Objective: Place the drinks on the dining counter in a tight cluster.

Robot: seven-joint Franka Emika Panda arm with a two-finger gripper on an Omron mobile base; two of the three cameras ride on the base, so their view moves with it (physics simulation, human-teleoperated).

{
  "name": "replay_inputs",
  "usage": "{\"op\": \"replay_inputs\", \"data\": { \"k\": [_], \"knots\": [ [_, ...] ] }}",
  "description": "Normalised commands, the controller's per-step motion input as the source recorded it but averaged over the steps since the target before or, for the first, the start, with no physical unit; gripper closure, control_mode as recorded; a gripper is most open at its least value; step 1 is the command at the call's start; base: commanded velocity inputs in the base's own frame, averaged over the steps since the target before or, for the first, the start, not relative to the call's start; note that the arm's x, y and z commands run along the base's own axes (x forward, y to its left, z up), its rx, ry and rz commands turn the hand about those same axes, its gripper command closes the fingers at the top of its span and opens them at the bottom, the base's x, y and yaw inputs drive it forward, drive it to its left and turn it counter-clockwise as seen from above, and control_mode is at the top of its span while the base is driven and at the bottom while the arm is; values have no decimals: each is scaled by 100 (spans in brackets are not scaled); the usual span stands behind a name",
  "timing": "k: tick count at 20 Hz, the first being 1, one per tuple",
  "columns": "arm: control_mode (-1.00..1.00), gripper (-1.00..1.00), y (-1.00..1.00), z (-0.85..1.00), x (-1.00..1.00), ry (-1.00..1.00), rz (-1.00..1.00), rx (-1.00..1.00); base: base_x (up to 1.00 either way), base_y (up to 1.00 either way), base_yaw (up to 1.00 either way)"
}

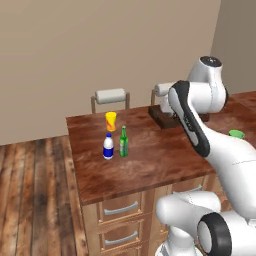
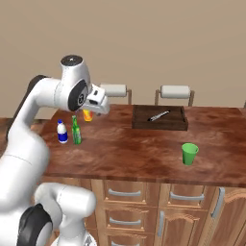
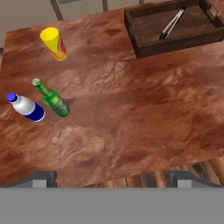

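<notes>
On the dining counter [image 1: 155, 160] three drinks stand near its left end. A yellow cup with a red mark [image 1: 111, 121] is at the back. In front of it a white bottle with a blue label [image 1: 108, 146] and a slim green bottle [image 1: 123, 142] stand side by side, close together. My gripper [image 3: 111, 178] hangs high above the counter, to the right of the drinks; it is open and holds nothing. From the hand view I look down on the yellow cup [image 3: 54, 43], the green bottle [image 3: 52, 99] and the white bottle [image 3: 26, 107]. In the right base view my hand partly hides the yellow cup [image 2: 87, 115].
A dark wooden tray [image 2: 139, 120] with a metal utensil [image 2: 158, 116] lies at the counter's back middle. A green cup [image 2: 189, 153] stands toward the right front. Two stools with grey roll cushions [image 2: 114, 90] stand behind the counter. Wood floor lies to the left.
</notes>
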Motion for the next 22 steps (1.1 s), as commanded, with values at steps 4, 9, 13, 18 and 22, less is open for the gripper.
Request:
{"op": "replay_inputs", "data": {
  "k": [4, 9, 13, 18, 22],
  "knots": [
    [-100, -100, 0, -4, -52, -6, 0, 3, 0, 0, 0],
    [-100, -100, 0, 0, -22, 0, 0, 0, 0, 0, 0],
    [-100, -100, 0, 0, 0, 0, 0, 0, 0, 0, 0],
    [100, -100, 0, 0, -3, 0, 0, 0, -46, 2, 0],
    [100, -100, 0, 0, 0, 0, 0, 0, -100, 58, 7]
  ]
}}
